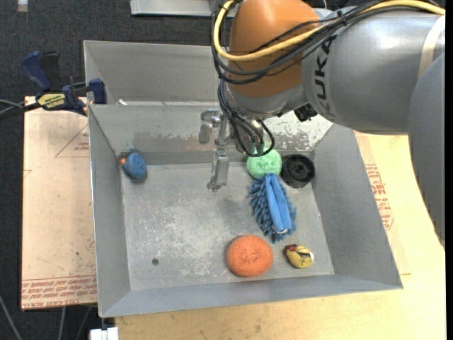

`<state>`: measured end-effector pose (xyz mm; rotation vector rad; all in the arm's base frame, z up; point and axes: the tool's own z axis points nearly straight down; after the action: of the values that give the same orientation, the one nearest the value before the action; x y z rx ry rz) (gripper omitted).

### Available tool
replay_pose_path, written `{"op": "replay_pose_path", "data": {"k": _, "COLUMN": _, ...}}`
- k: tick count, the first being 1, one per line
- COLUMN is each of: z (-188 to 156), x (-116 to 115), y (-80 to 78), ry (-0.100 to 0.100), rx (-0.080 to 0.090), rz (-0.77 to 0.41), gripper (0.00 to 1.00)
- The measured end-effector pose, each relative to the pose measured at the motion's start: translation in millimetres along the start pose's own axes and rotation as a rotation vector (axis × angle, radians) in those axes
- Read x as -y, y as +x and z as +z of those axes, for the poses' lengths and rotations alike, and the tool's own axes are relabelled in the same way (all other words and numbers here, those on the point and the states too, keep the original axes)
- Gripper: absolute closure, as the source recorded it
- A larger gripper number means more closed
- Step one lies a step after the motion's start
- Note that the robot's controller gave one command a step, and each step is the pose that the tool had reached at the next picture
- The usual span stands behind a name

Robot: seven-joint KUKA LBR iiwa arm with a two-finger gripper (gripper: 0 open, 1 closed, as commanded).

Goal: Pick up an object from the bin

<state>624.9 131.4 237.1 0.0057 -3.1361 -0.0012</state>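
Camera view: fuzzy orange ball (249,256)

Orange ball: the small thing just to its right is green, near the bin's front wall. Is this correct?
No. In the camera view the small thing right of the orange ball is yellow, not green. Both do lie near the bin's front wall.
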Motion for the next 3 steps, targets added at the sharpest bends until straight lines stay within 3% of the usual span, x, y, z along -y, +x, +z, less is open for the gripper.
{"op": "replay_pose_path", "data": {"k": 1, "z": -5.3, "x": 0.7, "y": -0.8, "ry": -0.001, "rx": 0.007, "rz": 0.002, "gripper": 0.00}}
{"op": "replay_pose_path", "data": {"k": 2, "z": 19.5, "x": 23.7, "y": 47.2, "ry": -0.002, "rx": 0.008, "rz": 0.014, "gripper": 0.00}}
{"op": "replay_pose_path", "data": {"k": 3, "z": 43.7, "x": 36.6, "y": 66.0, "ry": 0.000, "rx": 0.001, "rz": -0.072, "gripper": 0.00}}
